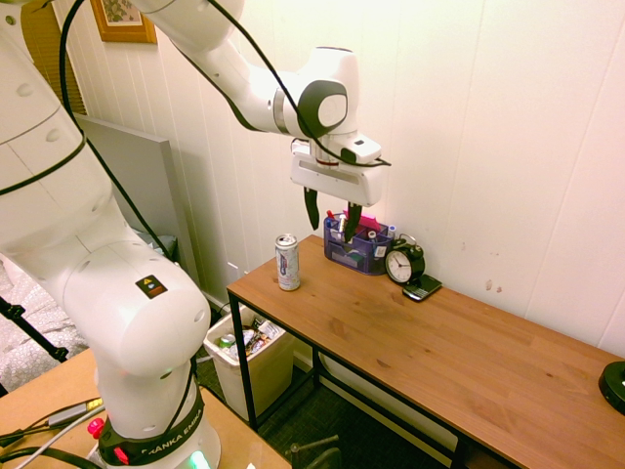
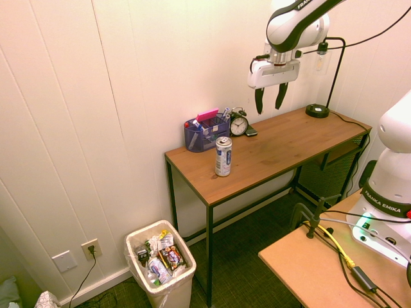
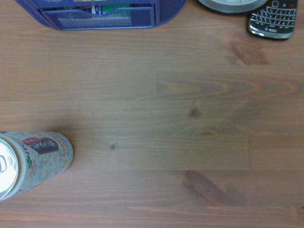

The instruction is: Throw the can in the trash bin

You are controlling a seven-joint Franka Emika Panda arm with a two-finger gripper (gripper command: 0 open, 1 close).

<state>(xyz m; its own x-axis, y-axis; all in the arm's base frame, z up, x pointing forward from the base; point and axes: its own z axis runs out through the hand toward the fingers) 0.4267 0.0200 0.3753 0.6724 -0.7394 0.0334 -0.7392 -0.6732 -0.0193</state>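
1. White panelled walls back a wooden bench (image 2: 289, 144) on black legs.
2. Above it hangs the gripper (image 2: 270, 99), fingers spread and empty, well above the wood.
3. Upright near the bench's end stands the can (image 2: 223, 156), apart from the blue organiser (image 2: 204, 136), clock (image 2: 239, 125) and phone (image 1: 422, 287).
4. On the floor beside the bench sits the trash bin (image 2: 162, 282), holding litter.

In the first exterior view the can (image 1: 287, 262) stands upright on the table (image 1: 439, 352) near its left end. Behind it to the right sit the desk organiser (image 1: 357, 249), the alarm clock (image 1: 403, 263) and a phone (image 1: 423, 287). The trash bin (image 1: 249, 363) stands on the floor at lower left, beside the table's end.
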